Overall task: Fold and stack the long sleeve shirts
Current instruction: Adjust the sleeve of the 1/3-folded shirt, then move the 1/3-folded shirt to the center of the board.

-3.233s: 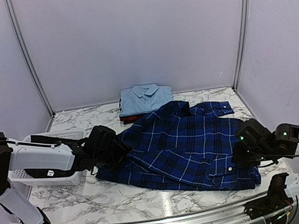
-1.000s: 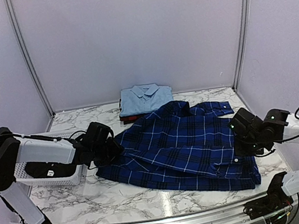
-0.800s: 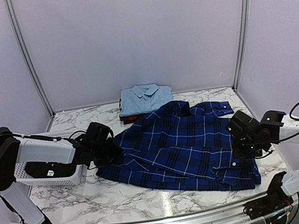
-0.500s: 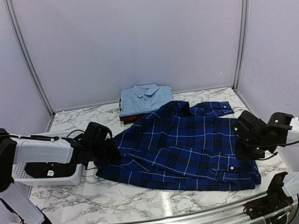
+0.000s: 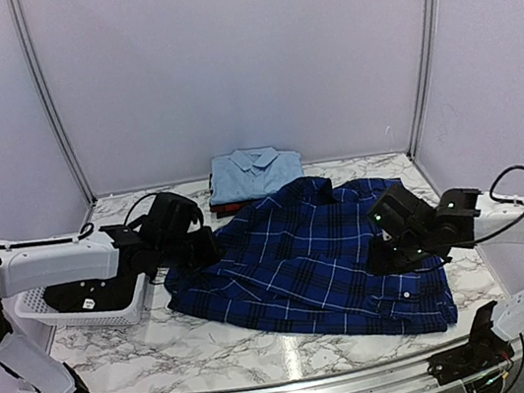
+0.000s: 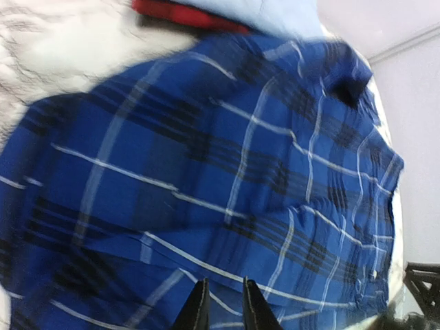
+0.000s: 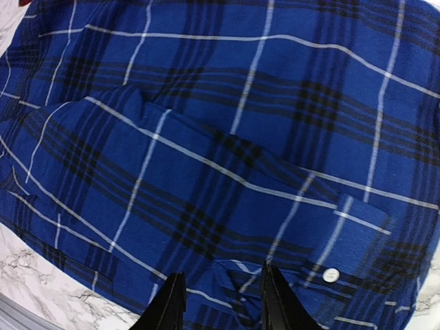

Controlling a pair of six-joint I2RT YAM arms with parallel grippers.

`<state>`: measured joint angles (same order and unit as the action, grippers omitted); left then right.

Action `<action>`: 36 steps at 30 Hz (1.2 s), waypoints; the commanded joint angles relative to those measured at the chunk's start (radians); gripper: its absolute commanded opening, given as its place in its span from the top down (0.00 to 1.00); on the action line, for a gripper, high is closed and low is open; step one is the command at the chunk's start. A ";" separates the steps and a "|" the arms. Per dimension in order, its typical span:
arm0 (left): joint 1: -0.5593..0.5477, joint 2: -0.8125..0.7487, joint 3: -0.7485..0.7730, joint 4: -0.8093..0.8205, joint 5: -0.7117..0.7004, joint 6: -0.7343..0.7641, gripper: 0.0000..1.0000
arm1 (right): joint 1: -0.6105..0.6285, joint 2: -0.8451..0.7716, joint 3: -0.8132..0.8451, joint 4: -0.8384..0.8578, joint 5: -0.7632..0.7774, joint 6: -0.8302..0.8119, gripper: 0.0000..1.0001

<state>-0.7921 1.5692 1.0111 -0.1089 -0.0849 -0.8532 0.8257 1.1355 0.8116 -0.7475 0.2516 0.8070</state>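
Your navy plaid shirt (image 5: pixel 312 258) lies spread and rumpled, soft woven cloth on the marble counter (image 5: pixel 166 346). Above it, your left end effector (image 6: pixel 222 306) is narrowly parted and your right end effector (image 7: pixel 223 299) partly open, both empty.

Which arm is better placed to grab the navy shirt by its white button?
Right: the right gripper hovers by the white button, jaws open; left gripper is at the navy shirt's opposite edge.
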 commanded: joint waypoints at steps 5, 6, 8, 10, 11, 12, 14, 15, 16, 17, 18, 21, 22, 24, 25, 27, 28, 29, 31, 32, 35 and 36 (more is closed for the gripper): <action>-0.030 0.128 -0.079 0.005 0.020 -0.004 0.88 | 0.087 0.170 0.014 0.222 -0.037 0.019 0.67; -0.031 0.135 -0.095 0.010 0.004 -0.006 0.88 | 0.092 0.173 -0.011 0.245 -0.045 0.031 0.67; -0.032 0.143 -0.135 0.029 -0.024 -0.007 0.89 | 0.104 0.173 -0.062 0.290 -0.057 0.058 0.67; -0.034 0.146 -0.172 0.046 -0.032 -0.013 0.89 | 0.115 0.170 -0.110 0.325 -0.065 0.083 0.67; -0.041 0.145 -0.187 0.047 -0.042 -0.016 0.89 | 0.122 0.169 -0.133 0.344 -0.066 0.095 0.67; -0.049 0.143 -0.200 0.048 -0.058 -0.021 0.89 | 0.131 0.167 -0.157 0.356 -0.066 0.107 0.67; -0.073 0.137 -0.228 0.048 -0.081 -0.040 0.89 | 0.146 0.170 -0.208 0.383 -0.069 0.130 0.67; -0.087 0.132 -0.243 0.046 -0.095 -0.053 0.89 | 0.156 0.172 -0.227 0.392 -0.069 0.142 0.67; -0.104 0.127 -0.259 0.043 -0.107 -0.068 0.89 | 0.167 0.176 -0.243 0.398 -0.069 0.153 0.67; -0.119 0.118 -0.275 0.034 -0.123 -0.092 0.89 | 0.178 0.178 -0.255 0.400 -0.069 0.166 0.67; -0.139 0.108 -0.294 0.025 -0.138 -0.118 0.89 | 0.193 0.179 -0.265 0.399 -0.067 0.179 0.67; -0.209 0.051 -0.356 -0.008 -0.194 -0.200 0.89 | 0.249 0.169 -0.284 0.369 -0.049 0.227 0.67; -0.230 0.030 -0.380 -0.016 -0.206 -0.232 0.89 | 0.267 0.163 -0.291 0.359 -0.044 0.250 0.67; -0.276 -0.016 -0.427 -0.036 -0.232 -0.294 0.89 | 0.306 0.146 -0.308 0.335 -0.038 0.288 0.67; -0.299 -0.039 -0.453 -0.045 -0.242 -0.329 0.89 | 0.329 0.136 -0.318 0.322 -0.037 0.310 0.67; -0.344 -0.084 -0.498 -0.054 -0.257 -0.390 0.88 | 0.372 0.116 -0.337 0.297 -0.036 0.352 0.67; -0.364 -0.104 -0.517 -0.059 -0.263 -0.415 0.88 | 0.395 0.101 -0.345 0.278 -0.035 0.374 0.67; -0.376 -0.122 -0.531 -0.064 -0.265 -0.435 0.87 | 0.414 0.089 -0.350 0.259 -0.034 0.391 0.67; -0.384 -0.151 -0.539 -0.084 -0.267 -0.440 0.87 | 0.440 0.054 -0.348 0.211 -0.030 0.418 0.67; -0.384 -0.167 -0.532 -0.098 -0.270 -0.430 0.85 | 0.446 0.030 -0.340 0.181 -0.021 0.424 0.67; -0.384 -0.217 -0.462 -0.182 -0.300 -0.370 0.77 | 0.448 -0.063 -0.285 0.077 0.031 0.425 0.66; -0.383 -0.231 -0.428 -0.210 -0.310 -0.344 0.74 | 0.446 -0.097 -0.257 0.054 0.057 0.413 0.63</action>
<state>-1.1736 1.3811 0.5232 -0.1001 -0.3614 -1.2373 1.2644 1.1408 0.4858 -0.5060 0.2424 1.1805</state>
